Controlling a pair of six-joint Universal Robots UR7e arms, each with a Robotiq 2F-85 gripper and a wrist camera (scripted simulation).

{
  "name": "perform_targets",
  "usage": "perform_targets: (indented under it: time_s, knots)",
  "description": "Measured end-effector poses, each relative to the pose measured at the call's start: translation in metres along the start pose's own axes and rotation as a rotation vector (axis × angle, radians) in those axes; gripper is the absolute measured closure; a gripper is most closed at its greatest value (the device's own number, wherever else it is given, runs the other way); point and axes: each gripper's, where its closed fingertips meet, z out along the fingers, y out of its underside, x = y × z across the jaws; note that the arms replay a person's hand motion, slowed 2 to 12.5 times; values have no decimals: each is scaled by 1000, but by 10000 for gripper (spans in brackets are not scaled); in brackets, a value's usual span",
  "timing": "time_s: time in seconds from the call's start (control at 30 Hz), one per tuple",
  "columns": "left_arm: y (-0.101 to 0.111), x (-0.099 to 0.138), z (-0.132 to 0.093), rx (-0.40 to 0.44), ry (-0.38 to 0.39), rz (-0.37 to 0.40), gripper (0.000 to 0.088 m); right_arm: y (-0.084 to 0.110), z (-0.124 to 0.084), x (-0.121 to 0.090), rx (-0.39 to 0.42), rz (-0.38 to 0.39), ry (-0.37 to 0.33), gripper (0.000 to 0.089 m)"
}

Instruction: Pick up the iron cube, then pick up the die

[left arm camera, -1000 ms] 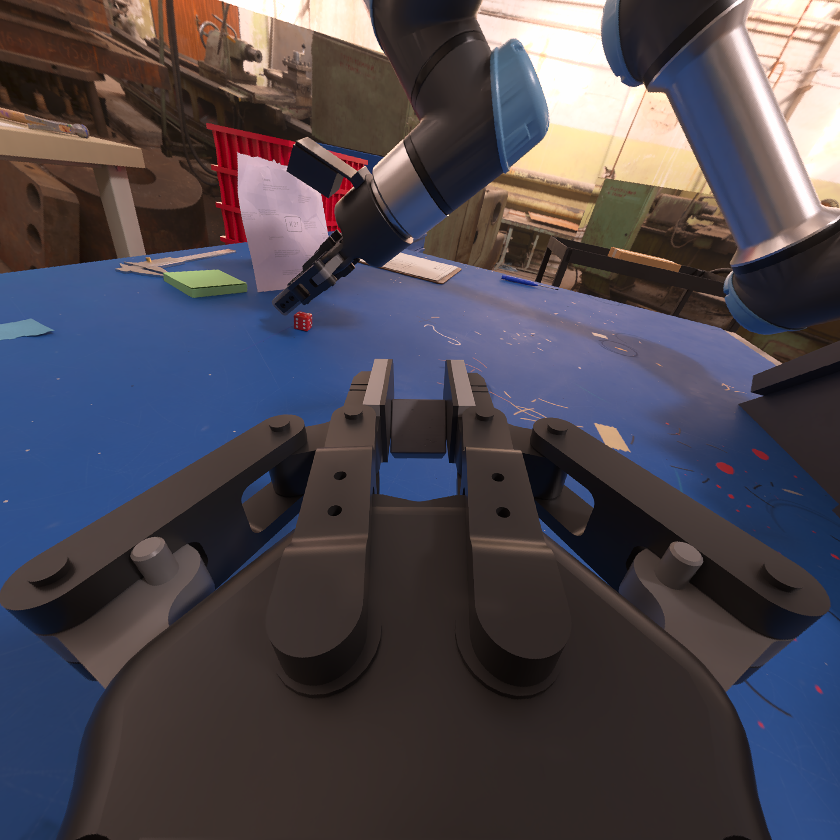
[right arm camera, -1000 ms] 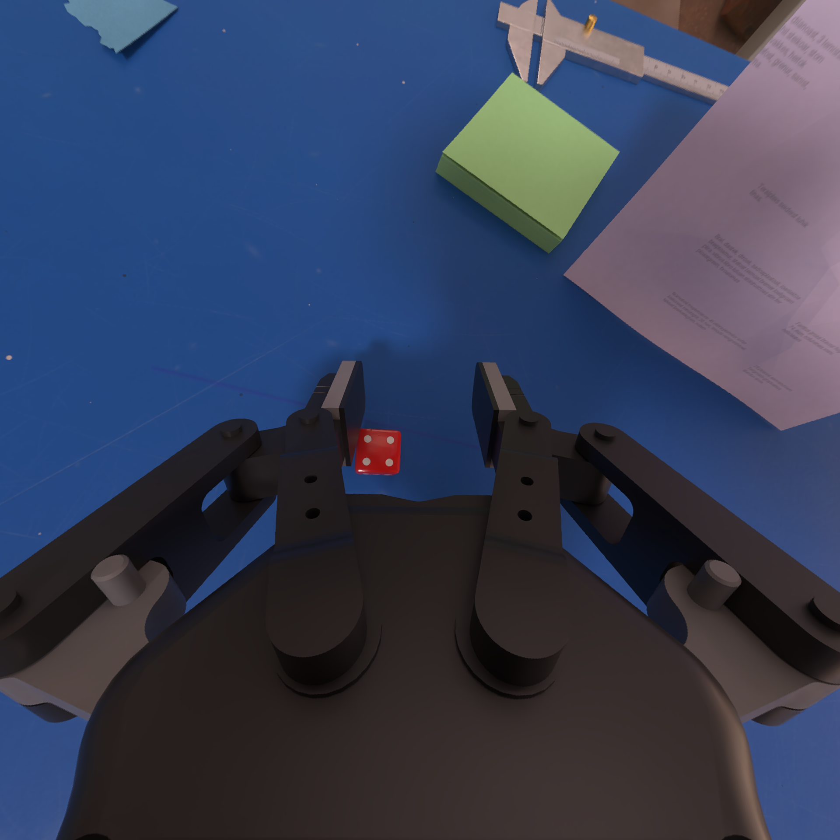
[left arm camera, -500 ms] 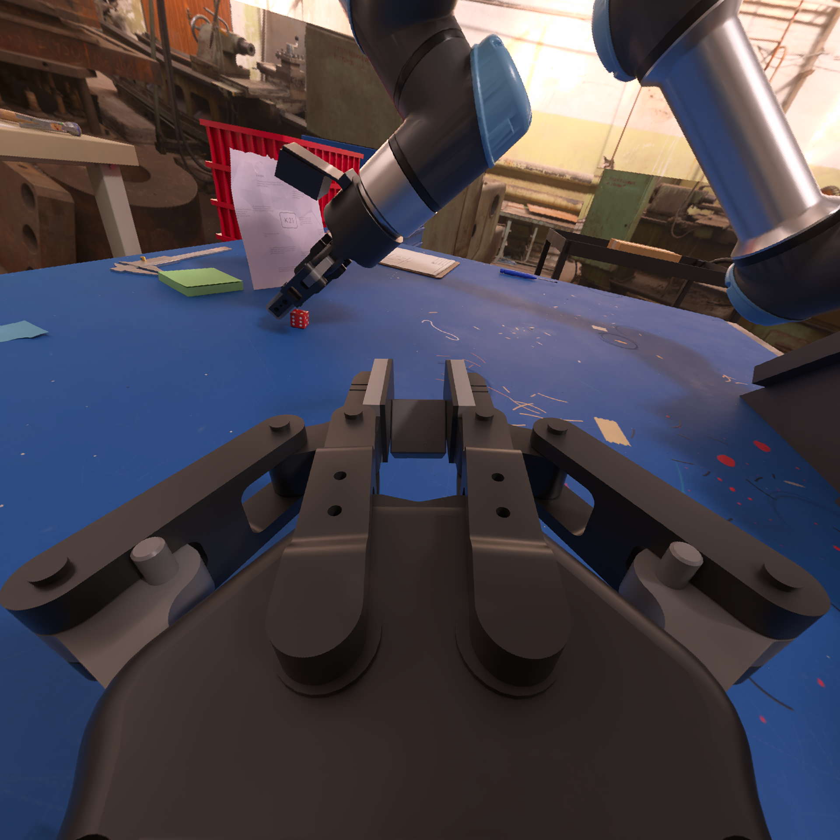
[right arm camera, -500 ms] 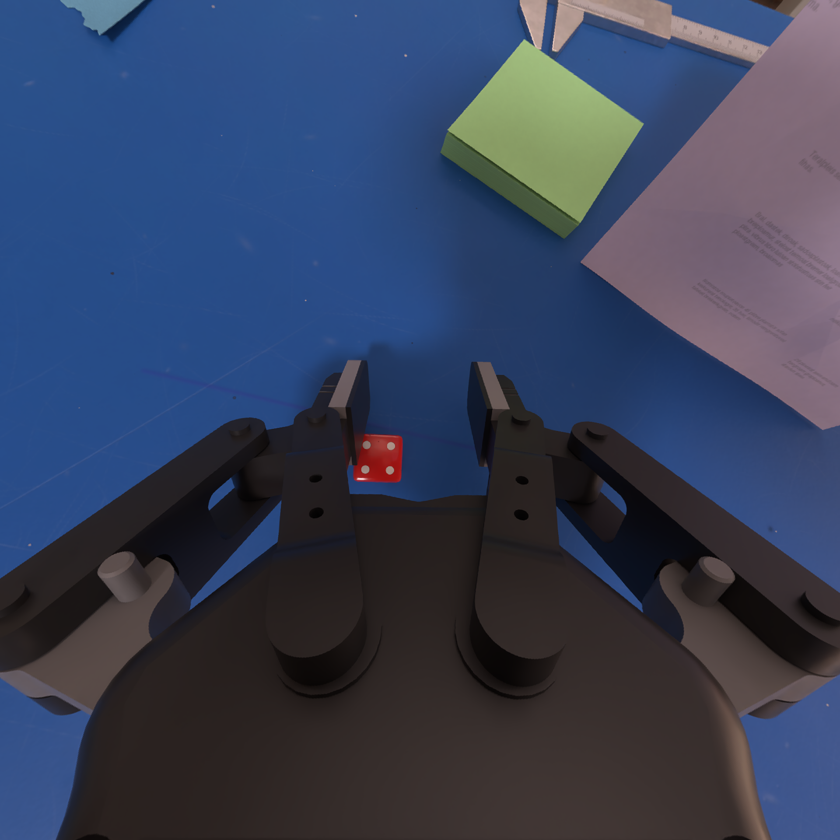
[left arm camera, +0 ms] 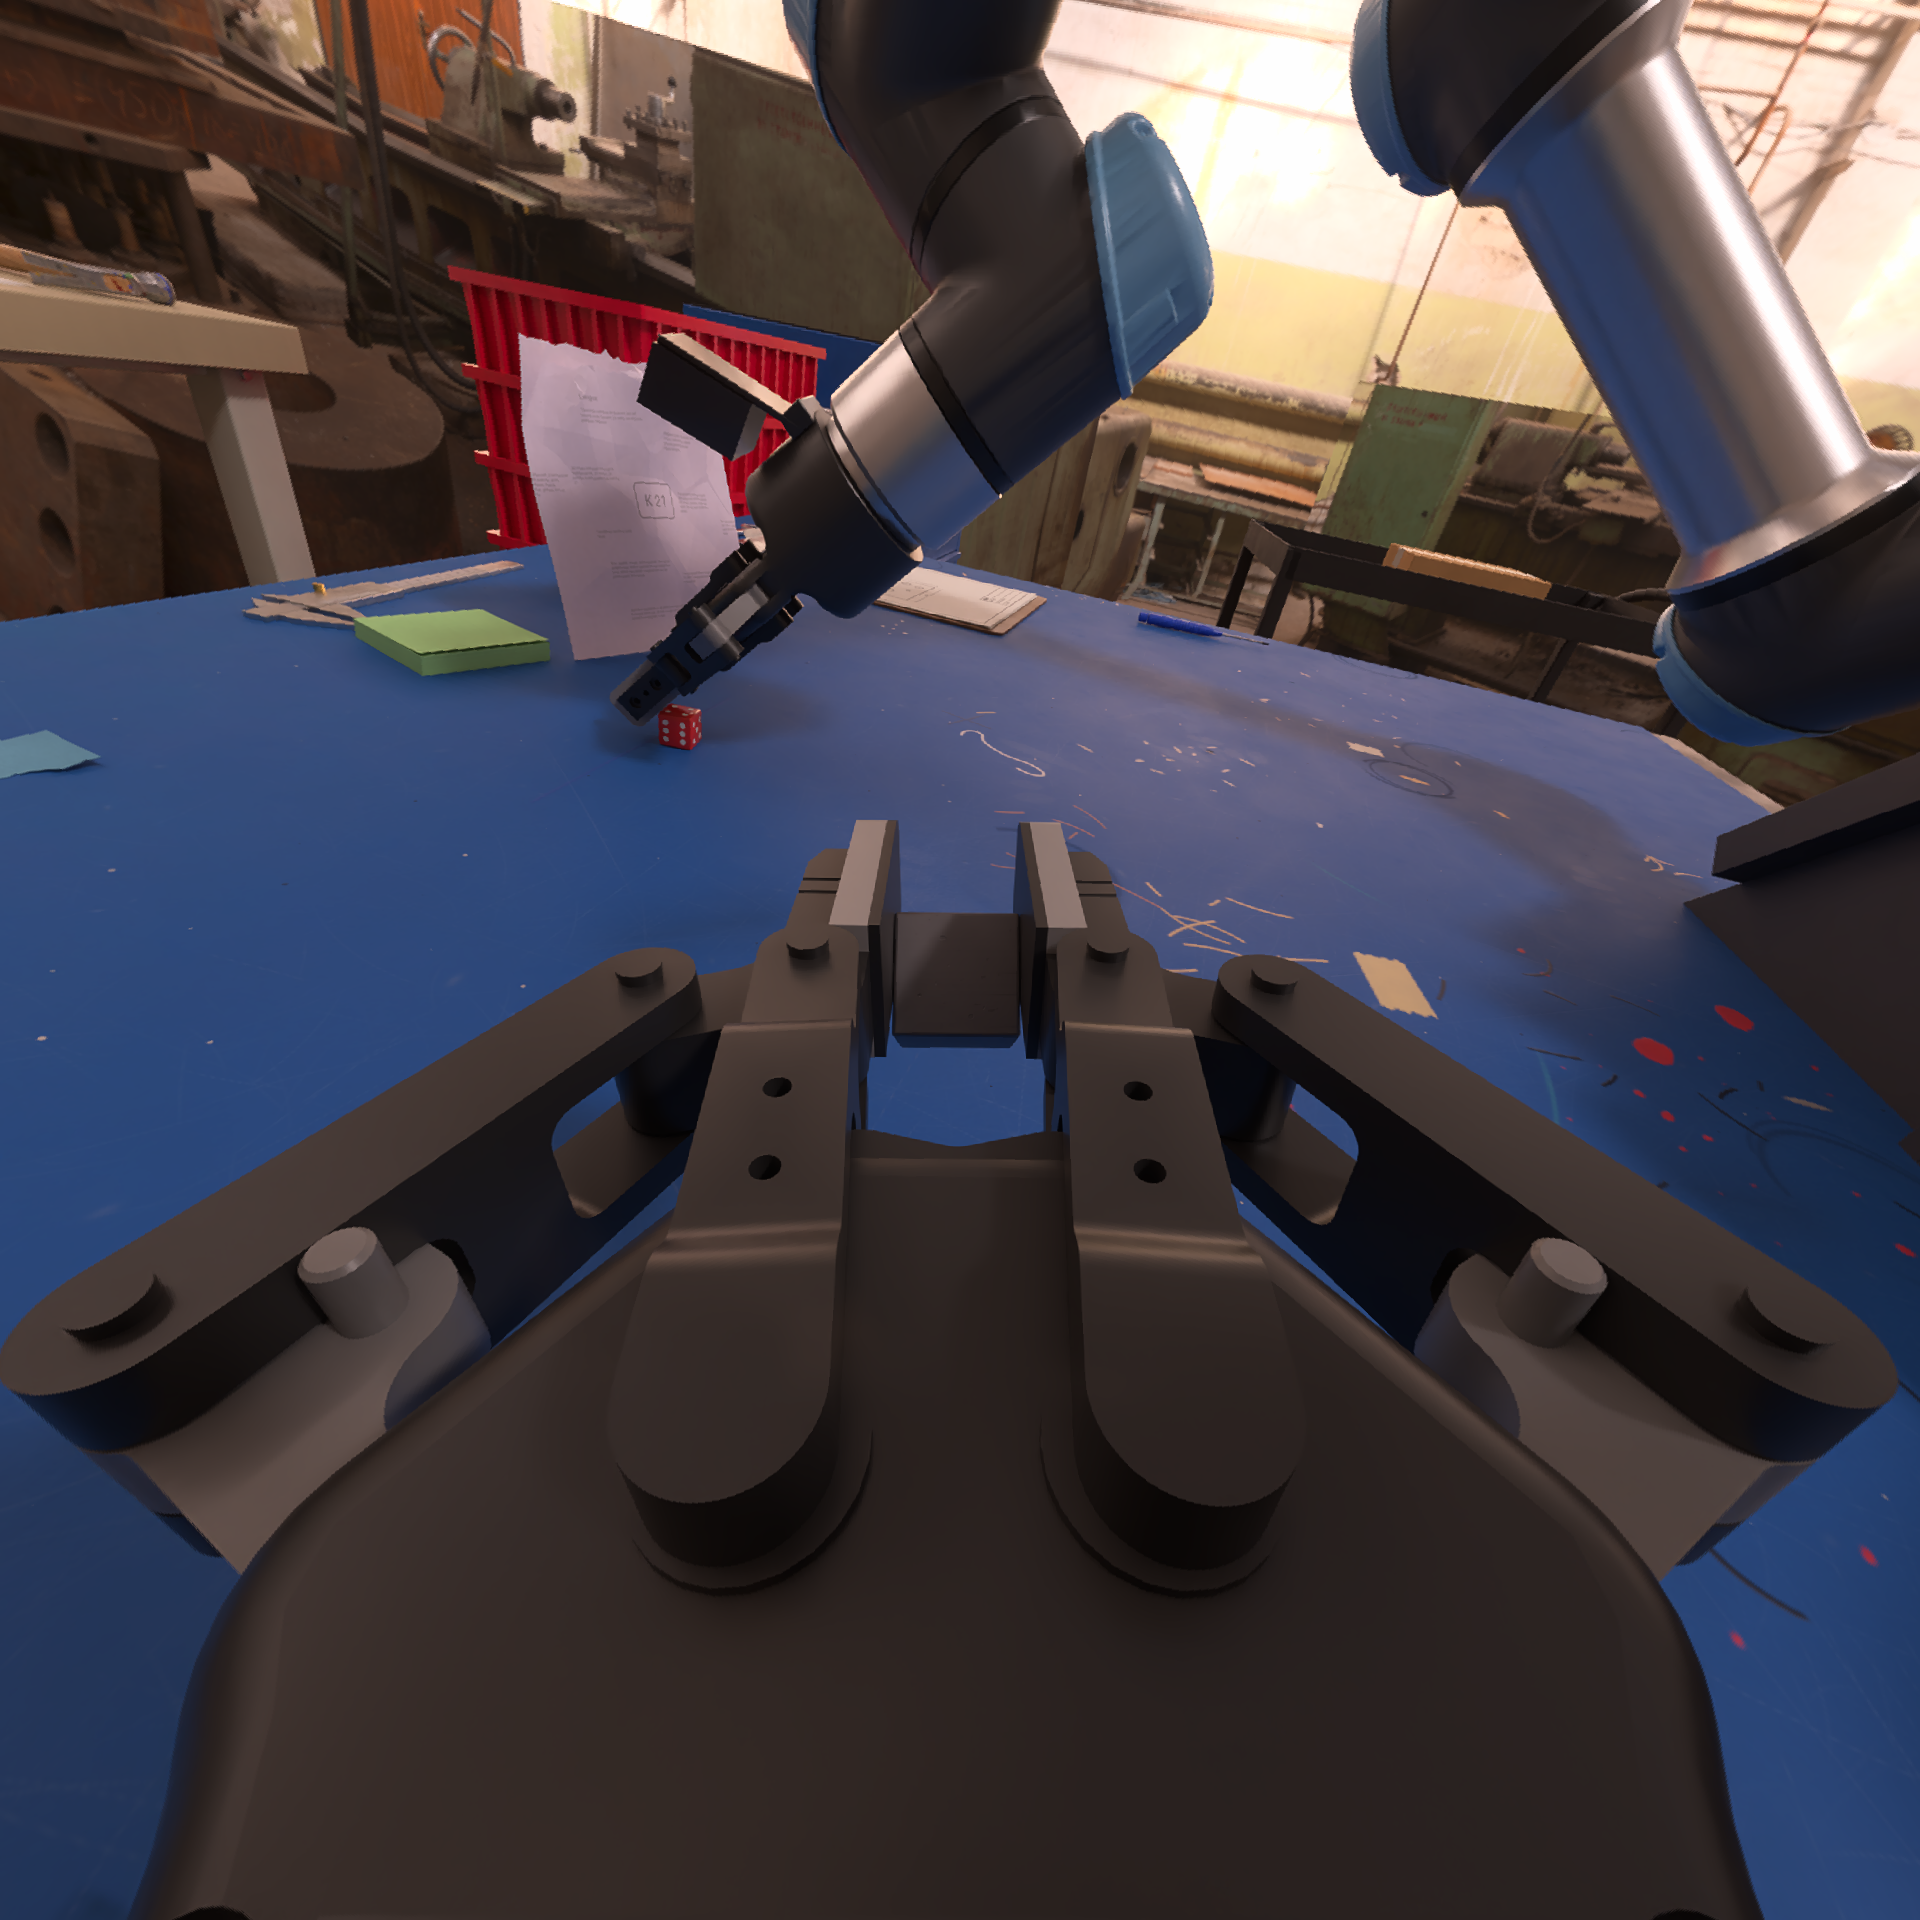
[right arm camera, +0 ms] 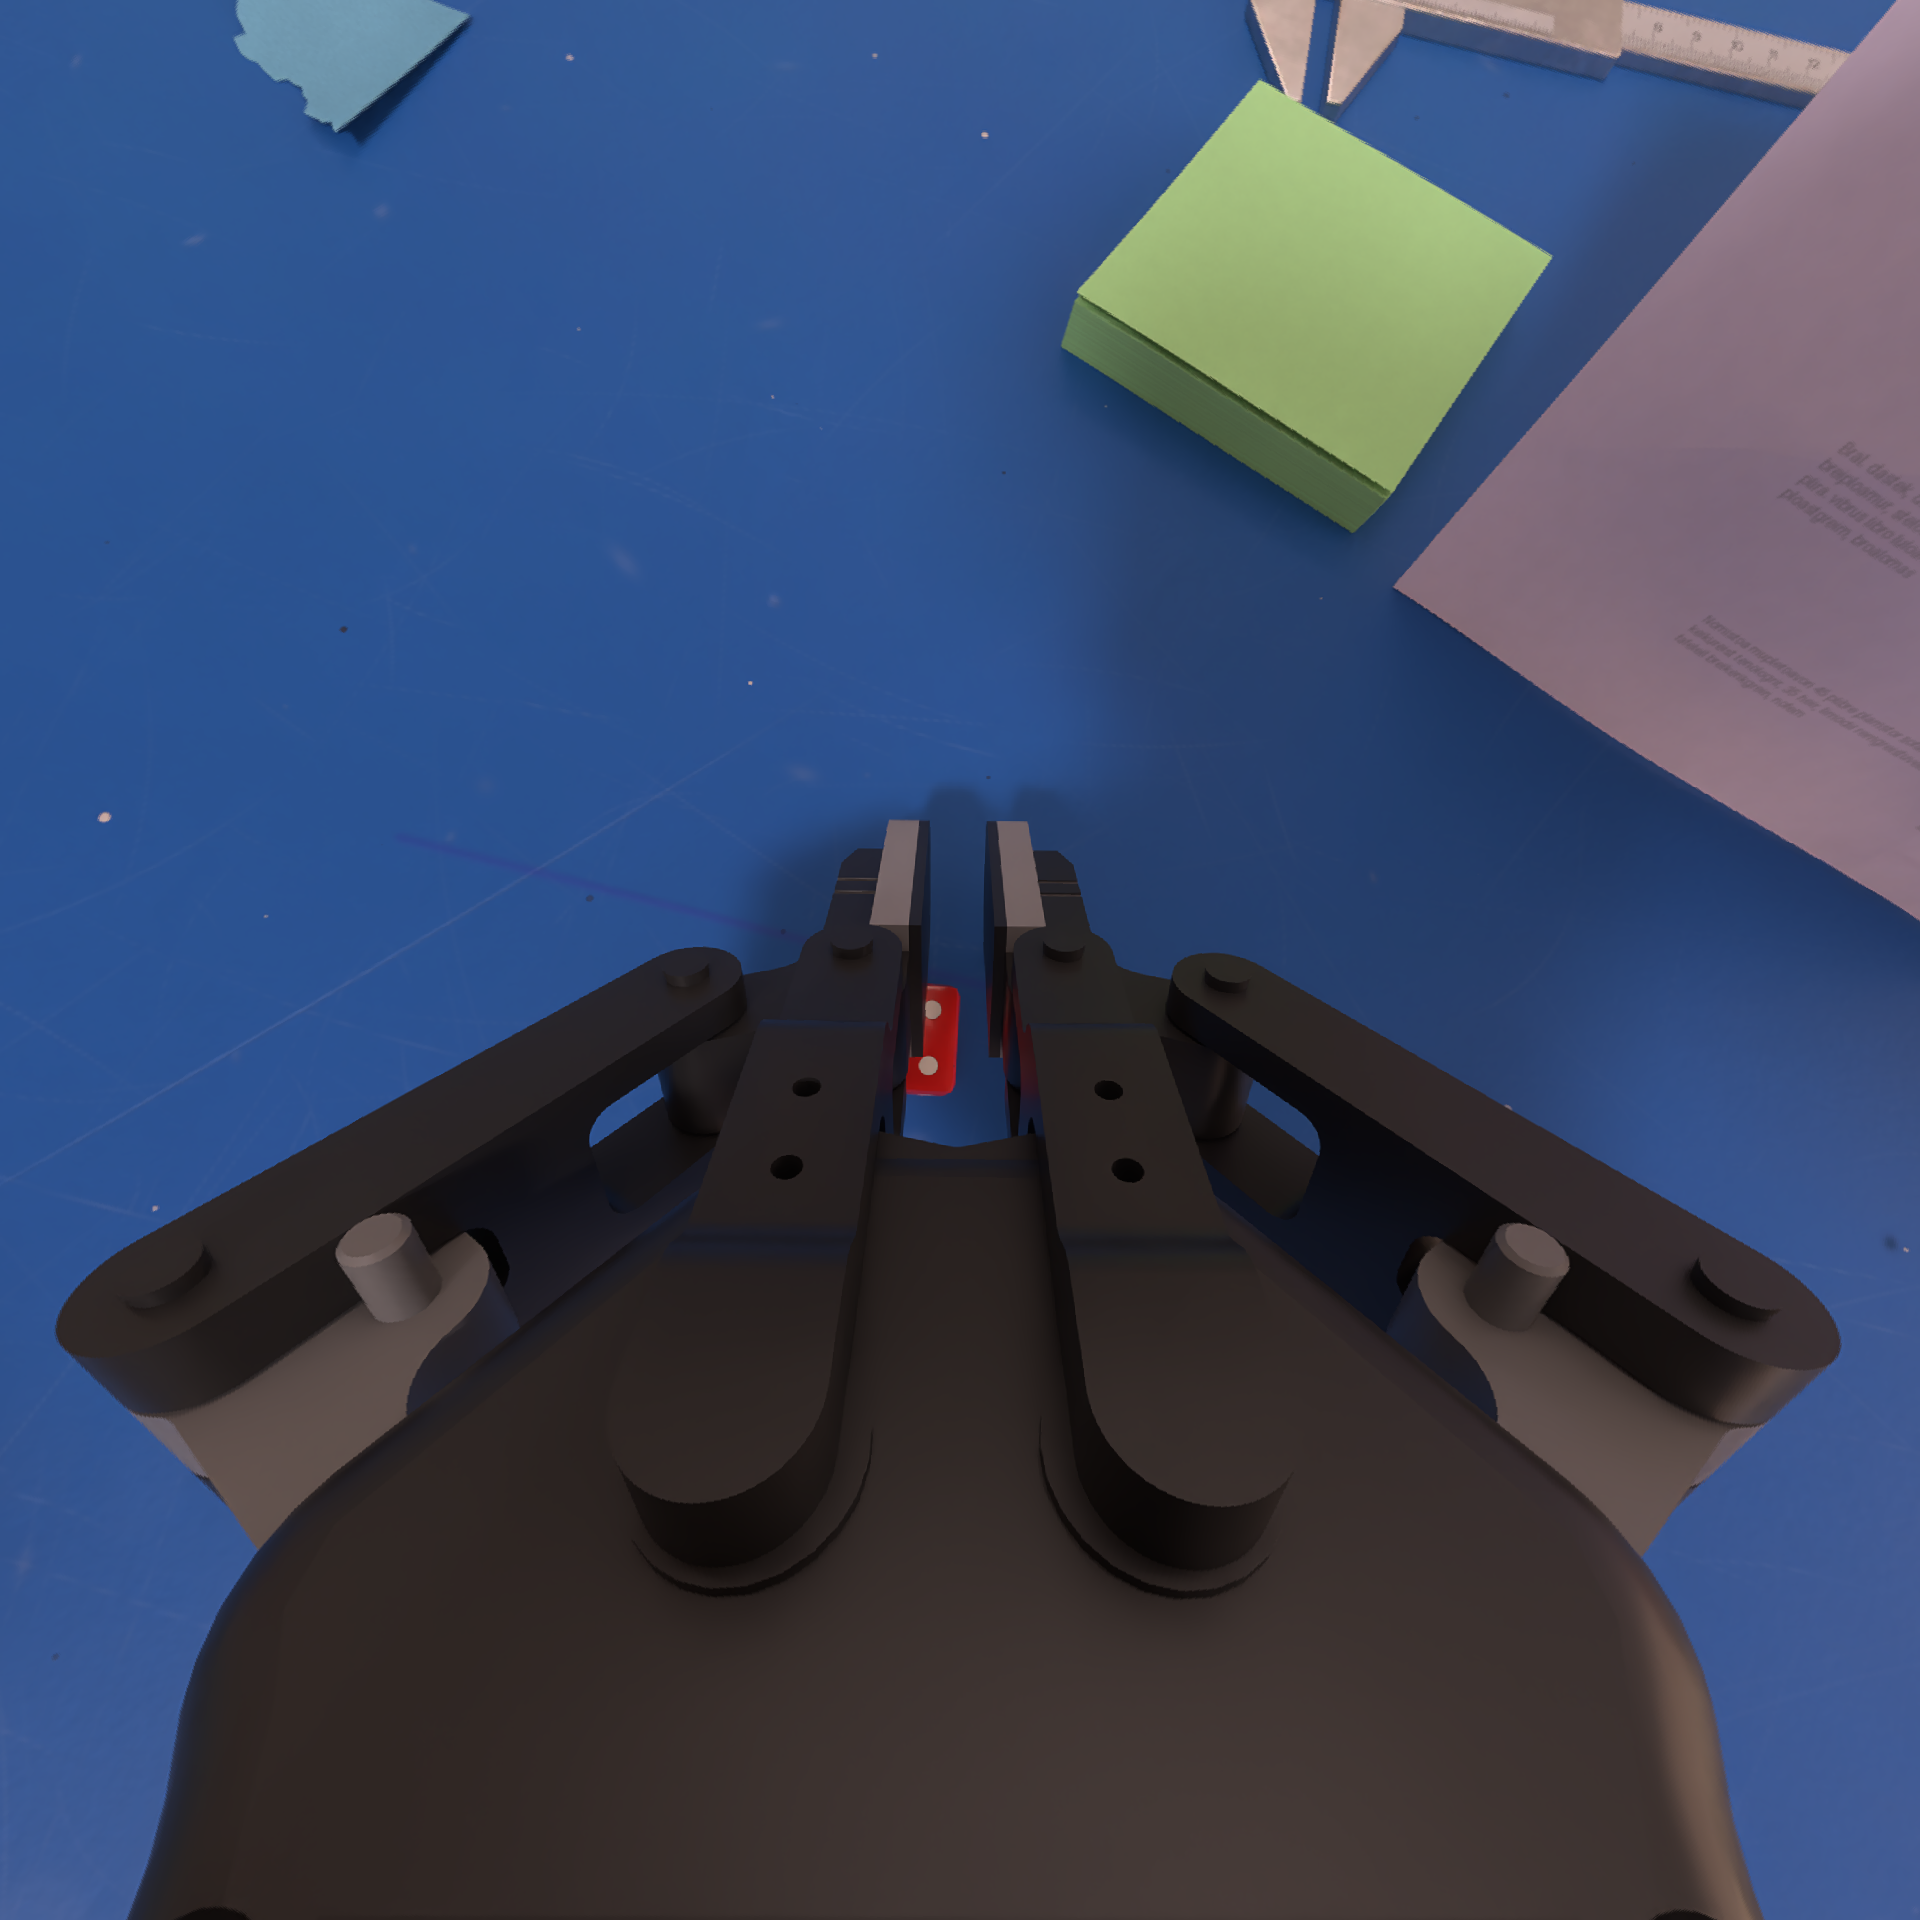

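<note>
My left gripper point(left arm camera: 956, 862) is shut on the iron cube point(left arm camera: 954, 977), a dark grey block held between its pads above the blue table point(left arm camera: 312, 935). The red die point(left arm camera: 680, 726) with white dots sits on the table farther back. My right gripper point(left arm camera: 646, 704) slants down with its tip right beside it. In the right wrist view this gripper point(right arm camera: 957, 862) is almost closed, with only a narrow gap. The die point(right arm camera: 932, 1039) shows low in that gap, partly hidden behind the left finger, and looks to lie under the fingers rather than clamped between the pads.
A green pad of notes point(right arm camera: 1309, 301), a printed sheet point(right arm camera: 1714, 520), a steel caliper point(right arm camera: 1507, 31) and a light blue paper scrap point(right arm camera: 343, 52) lie beyond the die. A black block point(left arm camera: 1829, 904) stands at the table's right edge, and a red crate point(left arm camera: 582, 343) behind the table.
The right gripper's fingers have closed from wide apart to a narrow gap around the die's place. The left gripper still holds the cube, and its view has shifted only slightly.
</note>
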Motion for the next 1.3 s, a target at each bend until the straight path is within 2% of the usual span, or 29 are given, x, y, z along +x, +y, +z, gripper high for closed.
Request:
perform_targets:
  time_s: [0.33,0.47,0.53,0.73,0.97,1.3]
  knots:
    - [0,0,0,2,1,-4,682,-1,-3,-4,10,-27,-7,802]
    - [0,0,0,2,5,-4,681,-1,-7,-10,11,-42,-24,639]
    - [0,0,0,2,7,-5,682,-1,-9,-13,13,-50,-35,605]
    - [0,0,0,-1,10,-9,681,-4,-22,-21,44,-79,-46,559]
    - [0,0,0,-1,11,-11,681,-7,-40,-17,75,-105,-2,498]
    - [0,0,0,2,13,-13,681,0,-57,-22,64,-93,-5,466]
